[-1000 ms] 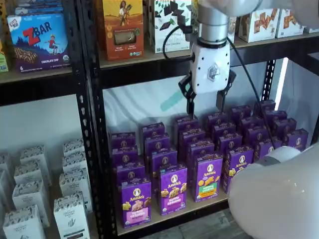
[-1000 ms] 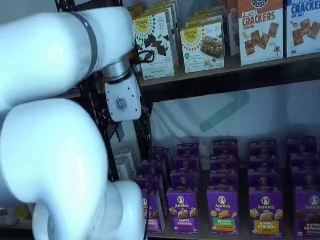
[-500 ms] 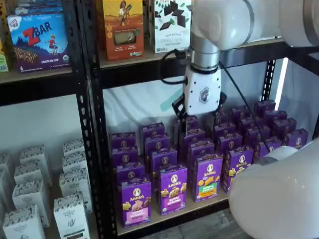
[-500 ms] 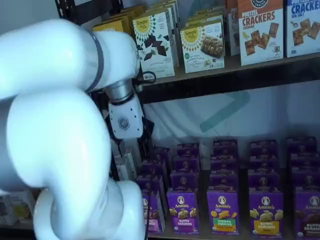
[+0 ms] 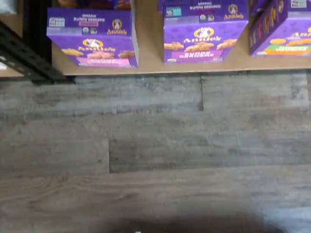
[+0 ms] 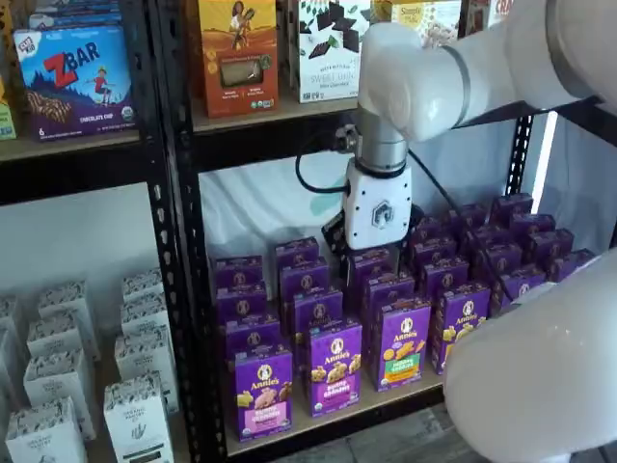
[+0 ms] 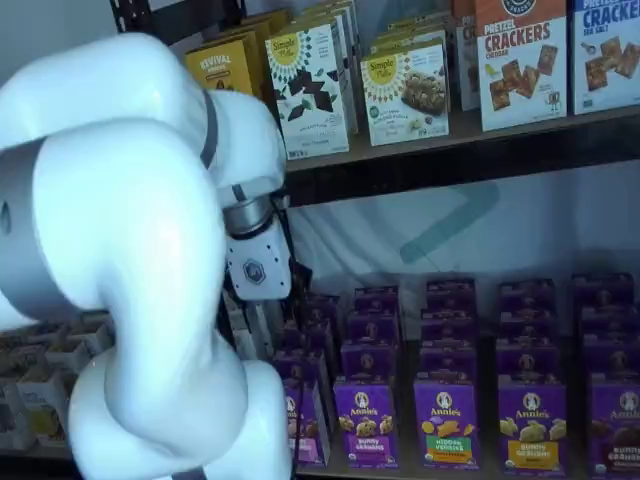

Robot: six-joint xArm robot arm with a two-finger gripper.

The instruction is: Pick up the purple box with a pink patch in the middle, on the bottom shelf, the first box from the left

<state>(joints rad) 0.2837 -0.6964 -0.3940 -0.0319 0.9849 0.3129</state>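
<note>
The purple box (image 6: 263, 391) with a pink patch stands upright at the front left of the bottom shelf (image 6: 333, 422). It also shows in the wrist view (image 5: 92, 36), at the edge of the tan board (image 5: 149, 51), and in a shelf view (image 7: 306, 427) it is partly hidden by the arm. My gripper (image 6: 359, 253) hangs above the middle rows of purple cartons, behind and to the right of the purple box. Its black fingers blend into the cartons, but they are open. Nothing shows in them.
A carton with a purple label (image 6: 335, 367) and one with a green patch (image 6: 403, 343) stand right of the purple box, with several rows behind. A black upright (image 6: 180, 251) borders its left side. The arm's white elbow (image 6: 540, 386) fills the front right. Grey floor (image 5: 155, 145) lies before the shelf.
The gripper has moved down and to the left, from below the upper shelf to just over the rows of purple cartons. The boxes have not moved.
</note>
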